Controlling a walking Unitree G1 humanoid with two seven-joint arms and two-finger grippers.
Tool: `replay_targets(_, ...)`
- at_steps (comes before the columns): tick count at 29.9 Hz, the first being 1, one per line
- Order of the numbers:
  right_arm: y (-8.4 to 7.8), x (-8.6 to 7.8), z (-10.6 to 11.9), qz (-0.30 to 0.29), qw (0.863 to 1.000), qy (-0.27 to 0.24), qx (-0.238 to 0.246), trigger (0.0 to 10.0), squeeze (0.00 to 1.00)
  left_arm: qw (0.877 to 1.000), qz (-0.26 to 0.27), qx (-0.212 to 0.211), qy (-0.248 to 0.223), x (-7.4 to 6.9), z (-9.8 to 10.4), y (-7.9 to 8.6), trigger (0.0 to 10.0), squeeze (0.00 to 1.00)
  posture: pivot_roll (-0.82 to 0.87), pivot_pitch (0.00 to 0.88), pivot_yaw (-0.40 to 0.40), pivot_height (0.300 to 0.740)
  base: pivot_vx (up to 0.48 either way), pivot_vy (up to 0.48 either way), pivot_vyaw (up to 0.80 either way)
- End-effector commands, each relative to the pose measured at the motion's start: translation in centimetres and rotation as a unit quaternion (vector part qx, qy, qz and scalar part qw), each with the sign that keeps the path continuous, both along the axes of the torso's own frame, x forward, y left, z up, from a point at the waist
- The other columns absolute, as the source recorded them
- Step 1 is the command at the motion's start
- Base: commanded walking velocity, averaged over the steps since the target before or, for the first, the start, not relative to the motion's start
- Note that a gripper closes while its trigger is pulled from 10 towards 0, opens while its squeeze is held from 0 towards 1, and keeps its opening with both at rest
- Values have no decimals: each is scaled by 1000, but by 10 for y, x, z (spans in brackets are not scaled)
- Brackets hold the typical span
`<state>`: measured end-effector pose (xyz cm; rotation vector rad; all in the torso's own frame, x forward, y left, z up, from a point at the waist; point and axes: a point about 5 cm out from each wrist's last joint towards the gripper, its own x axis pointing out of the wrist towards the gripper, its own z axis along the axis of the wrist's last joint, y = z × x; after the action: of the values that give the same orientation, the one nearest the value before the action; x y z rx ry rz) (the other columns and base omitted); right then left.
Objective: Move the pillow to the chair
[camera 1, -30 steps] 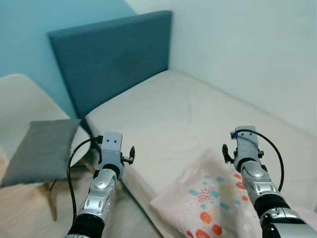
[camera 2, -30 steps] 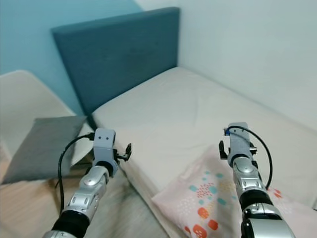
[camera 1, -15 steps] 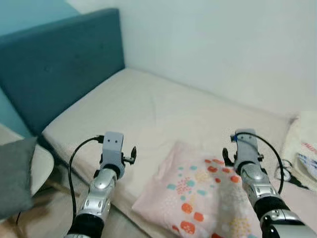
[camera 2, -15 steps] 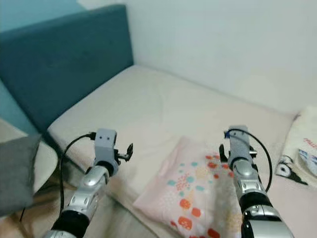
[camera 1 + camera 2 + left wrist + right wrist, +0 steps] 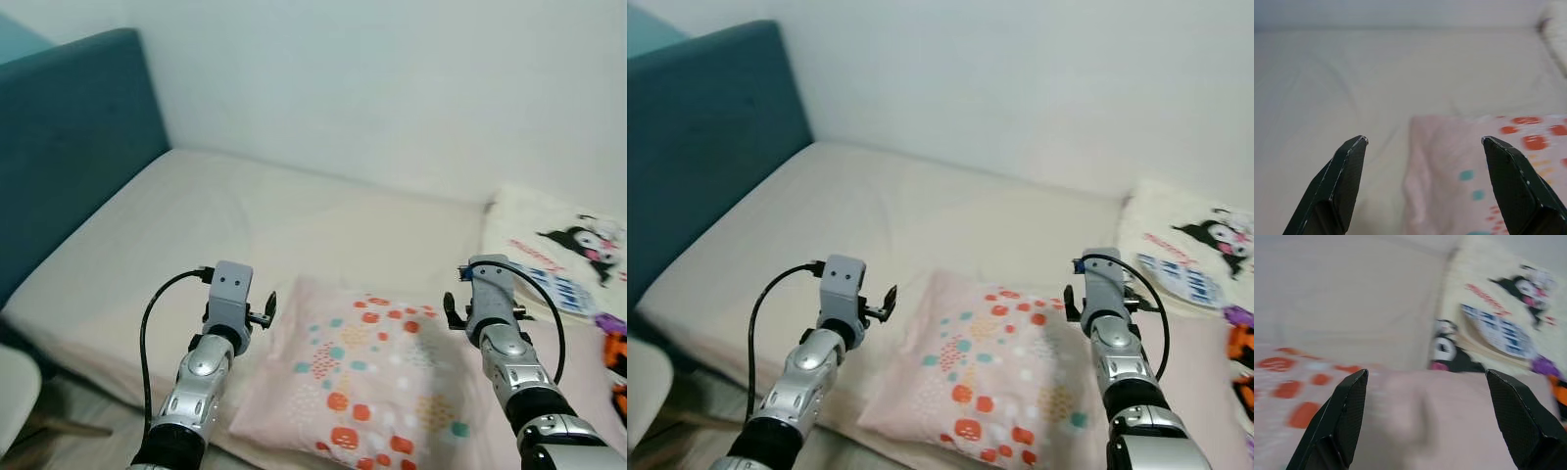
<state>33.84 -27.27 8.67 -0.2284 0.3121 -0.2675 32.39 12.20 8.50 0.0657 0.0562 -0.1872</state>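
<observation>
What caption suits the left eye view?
Both arms raised over a pink dotted pillow on the bed, left end effector open.

The pillow [image 5: 367,377] lies on the bed [image 5: 245,220], at its near edge. The headboard [image 5: 59,147] stands at the bed's left end, well apart from the pillow. A blanket [image 5: 563,250] lies right of the pillow and farther back, by the wall [image 5: 392,78] behind the bed. The left hand [image 5: 1422,139] hangs over the pillow's left edge, the right hand [image 5: 1425,372] over its right edge.
</observation>
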Motion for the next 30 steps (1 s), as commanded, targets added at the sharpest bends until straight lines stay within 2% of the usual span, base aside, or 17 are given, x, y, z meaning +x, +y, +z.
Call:
replay_targets(1, -3, -3, -4, -9, 1000, 5, 13, 10000, 0, 1000, -6, 10, 3, -1, -3, -1, 10000, 0, 15, 41, 1, 740, 0, 0, -769)
replay_targets(10, 1, -9, -9, 14, 999, -8, 48, 10000, 0, 1000, -12, 20, 2, -5, -7, -1, 10000, 0, 10, 39, -4, 740, 0, 0, -769)
replay_targets(14, 11, -13, -10, 57, 995, -26, 71, 10000, 0, 1000, -8, 27, 8, -8, -11, 3, 10000, 0, 8, 49, -3, 740, 0, 0, -769)
replay_targets(15, 17, -14, -10, 82, 993, -33, 79, 10000, 0, 999, -7, 30, 14, -9, -14, 4, 10000, 0, 5, 55, -1, 740, 0, 0, -769)
replay_targets(16, 17, -14, -10, 82, 993, -33, 79, 10000, 0, 999, -7, 30, 14, -9, -14, 4, 10000, 0, 5, 55, -1, 740, 0, 0, -769)
replay_targets(19, 46, -22, -9, 190, 977, -43, 82, 10000, 0, 998, 10, 29, 47, -14, -28, 11, 10000, 0, -3, 68, -1, 740, 0, 0, -769)
replay_targets(21, 46, -22, -9, 190, 977, -43, 82, 10000, 0, 998, 10, 29, 47, -14, -28, 11, 10000, 0, -3, 68, -1, 740, 0, 0, -769)
replay_targets(22, 66, -31, -10, 251, 964, -40, 81, 10000, 0, 997, 27, 8, 70, -17, -37, 17, 10000, 0, -7, 73, -1, 740, 0, 0, -769)
replay_targets(23, 66, -31, -10, 251, 964, -40, 81, 10000, 0, 997, 27, 8, 70, -17, -37, 17, 10000, 0, -7, 73, -1, 740, 0, 0, -769)
replay_targets(25, 77, -37, -11, 275, 957, -39, 81, 10000, 0, 995, 42, -20, 90, -20, -43, 21, 10000, 0, -10, 78, 0, 740, 0, 0, -769)
replay_targets(30, 82, -37, -7, 271, 957, -56, 86, 10000, 0, 992, 50, -45, 110, -22, -48, 24, 10000, 0, -11, 80, 3, 740, 0, 0, -439)
